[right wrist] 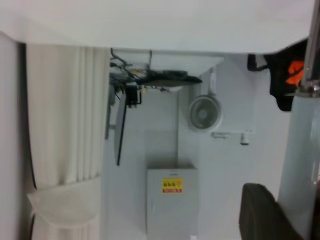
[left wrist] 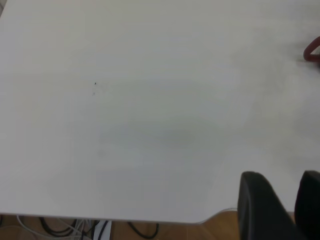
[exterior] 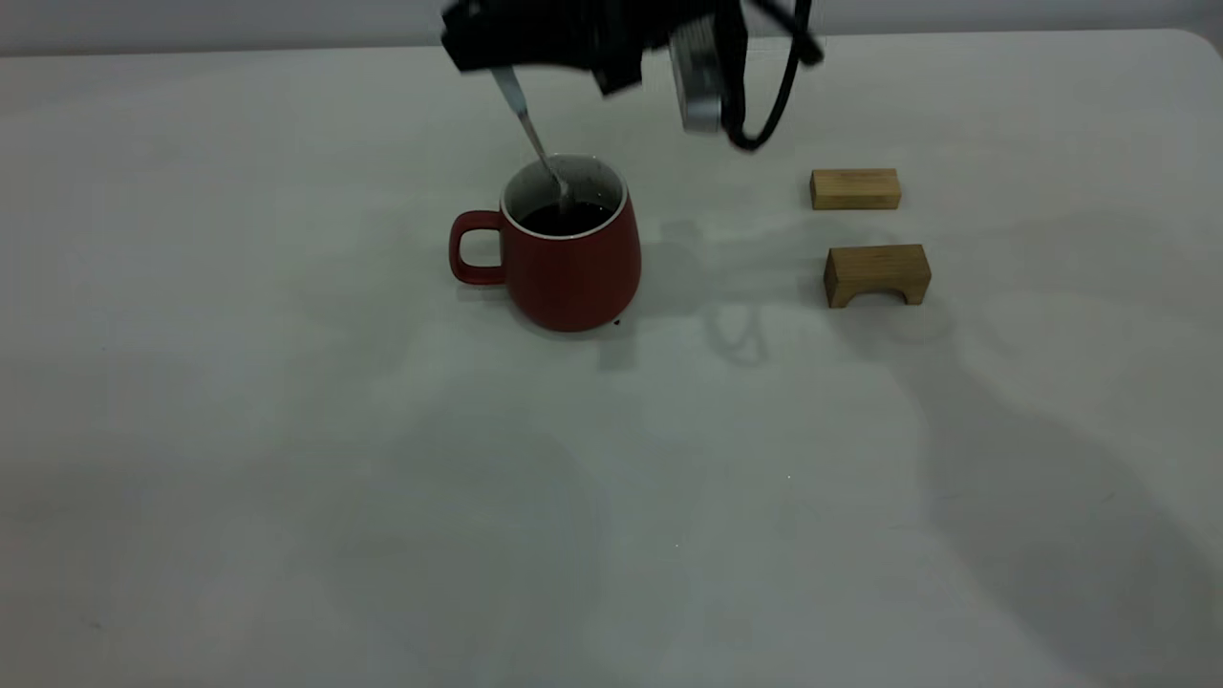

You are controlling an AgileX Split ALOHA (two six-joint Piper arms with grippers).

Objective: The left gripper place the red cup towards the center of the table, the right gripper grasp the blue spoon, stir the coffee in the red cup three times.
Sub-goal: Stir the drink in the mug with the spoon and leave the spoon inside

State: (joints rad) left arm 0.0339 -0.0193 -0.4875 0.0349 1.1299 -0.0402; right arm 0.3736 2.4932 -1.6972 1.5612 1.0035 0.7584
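Exterior view: blue spoon (exterior: 535,141) is held by right claw (exterior: 502,62), handle partly hidden, bowl sunk in red cup (exterior: 570,250); left claw (left wrist: 280,205) is not seen.

The red cup (exterior: 571,253) stands upright on the table (exterior: 287,478), its loop handle turned away from the wooden blocks, with dark coffee (exterior: 566,219) inside. The blue spoon (exterior: 535,143) slants down from the right gripper (exterior: 497,59) directly above, its metal bowl dipped into the coffee below the fingers.
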